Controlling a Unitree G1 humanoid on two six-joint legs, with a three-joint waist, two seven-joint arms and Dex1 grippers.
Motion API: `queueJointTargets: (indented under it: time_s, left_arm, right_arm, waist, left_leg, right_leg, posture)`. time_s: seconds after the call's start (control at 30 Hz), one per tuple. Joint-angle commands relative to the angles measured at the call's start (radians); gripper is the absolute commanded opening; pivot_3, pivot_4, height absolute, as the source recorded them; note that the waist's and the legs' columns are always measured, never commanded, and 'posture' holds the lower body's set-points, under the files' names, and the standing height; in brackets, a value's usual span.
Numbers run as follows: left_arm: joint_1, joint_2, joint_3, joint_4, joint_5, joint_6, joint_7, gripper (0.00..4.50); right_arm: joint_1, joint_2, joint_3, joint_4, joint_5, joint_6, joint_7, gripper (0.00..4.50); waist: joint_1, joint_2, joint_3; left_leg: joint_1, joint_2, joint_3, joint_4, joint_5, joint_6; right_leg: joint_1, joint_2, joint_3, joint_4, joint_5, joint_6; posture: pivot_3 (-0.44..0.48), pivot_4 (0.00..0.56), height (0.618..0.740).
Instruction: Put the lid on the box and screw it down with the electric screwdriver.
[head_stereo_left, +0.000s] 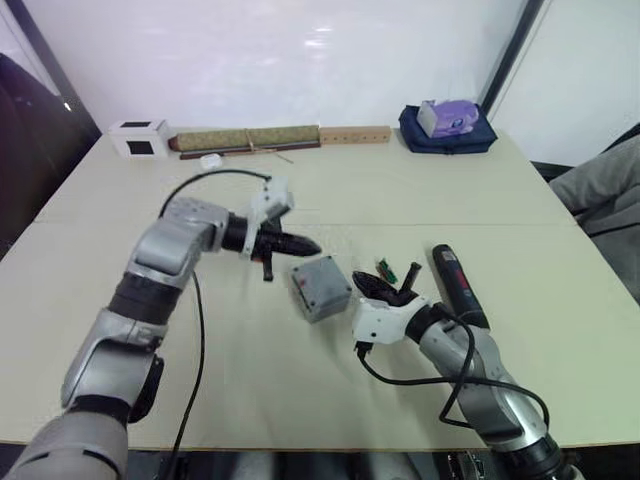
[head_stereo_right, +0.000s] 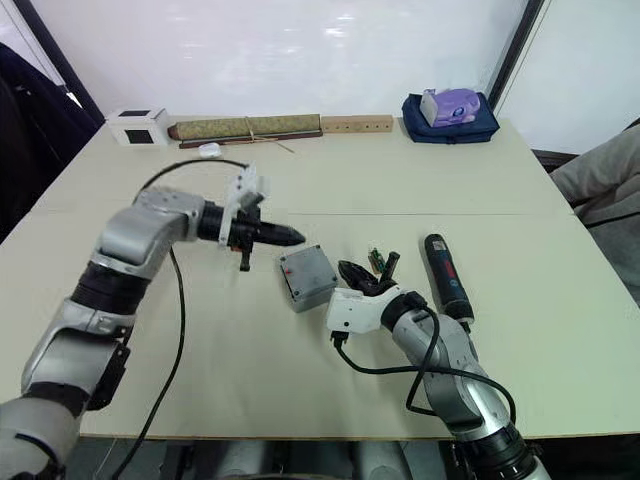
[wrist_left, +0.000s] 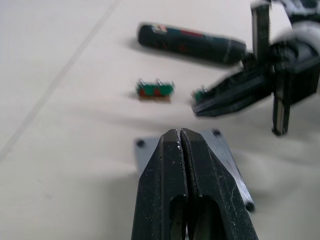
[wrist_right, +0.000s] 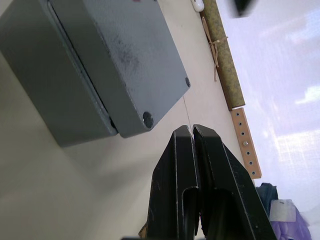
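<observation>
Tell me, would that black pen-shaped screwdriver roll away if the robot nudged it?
Probably, sideways: the black cylindrical electric screwdriver lies flat on the smooth beige table with nothing beside it to stop it. It looks rigid, so it shouldn't bend. Its smooth, rounded body might slip in a loose pinch.

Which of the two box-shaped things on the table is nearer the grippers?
The grey box, lid already on, lying between the left gripper and right gripper. The white cube sits at the far left edge.
</observation>
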Motion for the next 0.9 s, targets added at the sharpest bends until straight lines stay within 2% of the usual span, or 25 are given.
queueJointTargets:
  time_s: [0.03,0.2,0.6,0.9]
  left_arm:
    - [-0.016,-0.015,-0.004,0.106,0.067,-0.117,0.049,0.0]
    - [0.007,-0.052,-0.034,0.223,0.133,-0.21,0.088,0.0]
    - [0.085,-0.054,-0.029,0.121,0.11,-0.15,0.059,0.0]
    - [0.077,-0.051,-0.013,0.147,0.122,-0.159,0.082,0.0]
  right_arm:
    - [-0.009,-0.001,0.003,-0.016,-0.001,-0.004,-0.013,0.07]
    - [0.001,-0.001,0.013,-0.016,-0.001,0.0,-0.005,0.07]
    - [-0.003,-0.008,0.041,-0.006,0.001,-0.004,0.012,0.07]
    - [-0.031,-0.009,0.035,0.022,-0.013,0.008,-0.011,0.07]
  waist:
    - [0.001,0.0,0.0]
    - [0.003,0.0,0.002]
    - [0.003,-0.001,0.003]
    - [0.003,-0.001,0.003]
  left_leg:
    - [0.0,0.0,0.0,0.0,0.0,0.0]
    - [0.0,0.0,0.0,0.0,0.0,0.0]
    - [-0.001,0.0,0.0,0.0,0.0,0.0]
    - [-0.001,0.0,0.0,0.0,0.0,0.0]
  right_leg:
    - [0.0,0.0,0.0,0.0,0.0,0.0]
    - [0.0,0.0,0.0,0.0,0.0,0.0]
    - [-0.001,0.0,0.0,0.0,0.0,0.0]
    - [-0.001,0.0,0.0,0.0,0.0,0.0]
  posture:
    - [0.0,0.15,0.74]
    - [0.0,0.15,0.74]
    - [0.0,0.15,0.74]
    - [0.0,0.15,0.74]
